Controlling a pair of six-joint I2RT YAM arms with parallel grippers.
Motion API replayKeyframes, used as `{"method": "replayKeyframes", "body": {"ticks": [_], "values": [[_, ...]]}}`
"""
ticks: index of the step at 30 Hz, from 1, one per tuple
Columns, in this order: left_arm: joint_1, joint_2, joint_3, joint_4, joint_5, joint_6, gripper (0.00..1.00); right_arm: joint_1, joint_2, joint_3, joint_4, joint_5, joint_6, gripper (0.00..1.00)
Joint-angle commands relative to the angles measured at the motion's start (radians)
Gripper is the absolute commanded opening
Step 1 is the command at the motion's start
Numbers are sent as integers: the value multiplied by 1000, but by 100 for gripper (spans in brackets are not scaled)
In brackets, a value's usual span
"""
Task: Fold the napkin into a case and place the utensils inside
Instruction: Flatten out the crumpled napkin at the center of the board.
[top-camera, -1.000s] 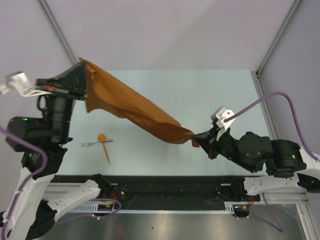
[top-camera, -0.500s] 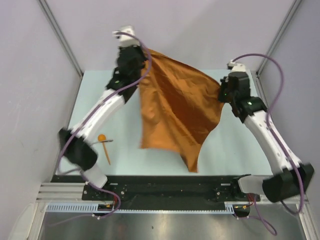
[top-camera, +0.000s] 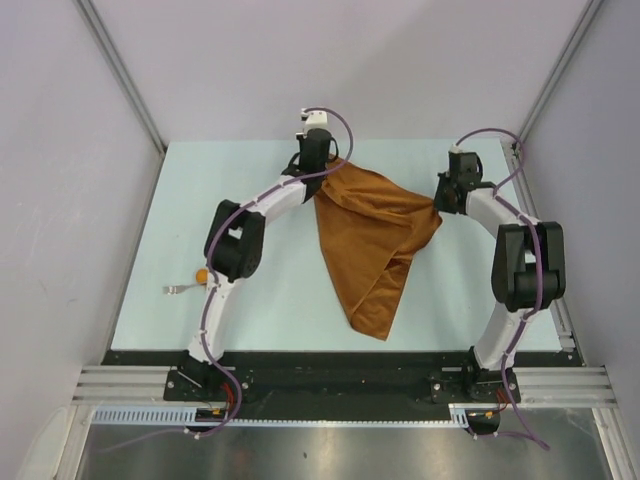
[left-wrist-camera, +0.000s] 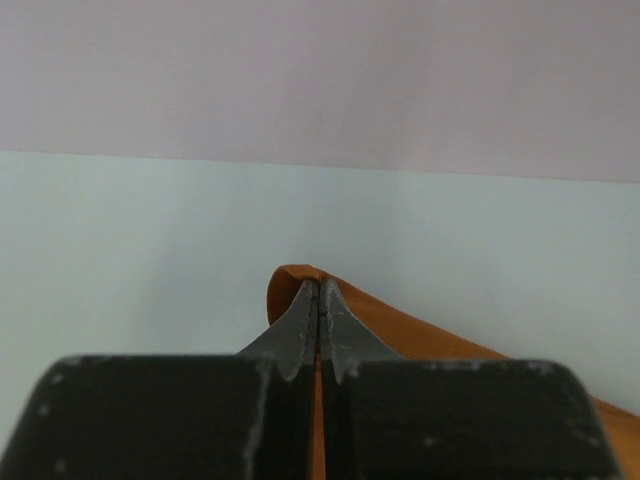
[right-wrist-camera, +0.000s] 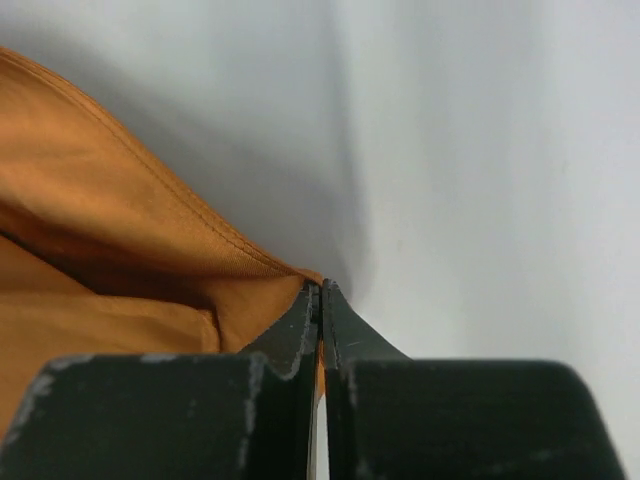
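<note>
Pinches one far corner of the napkin (top-camera: 372, 235) in the left gripper (left-wrist-camera: 319, 286), jaws pressed together with only thin cloth between. Pinches the opposite far corner in the right gripper (right-wrist-camera: 321, 288), jaws likewise closed tight on the hem. Holds the cloth spread at the far side of the table (top-camera: 270, 300), its lower point reaching toward the near edge. Has the utensils (top-camera: 190, 282) lying near the left edge, well apart from the cloth, partly hidden behind the left arm

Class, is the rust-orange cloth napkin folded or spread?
Spread loosely, rumpled: the rust-orange cloth napkin, corners pinched by left pincer and right pincer.
</note>
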Motion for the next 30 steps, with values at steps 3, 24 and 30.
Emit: {"method": "replayKeyframes", "body": {"ticks": [3,24,30], "values": [[12,-251,-193,265,-22,23,0,11,-14,145,114,59,-121,0],[15,-1382,-523,-140,411,-179,0,350,-915,329,-91,-105,-511,0],[15,-1576,-606,-186,386,-177,0,367,-1007,346,-126,-181,-462,0]]}}
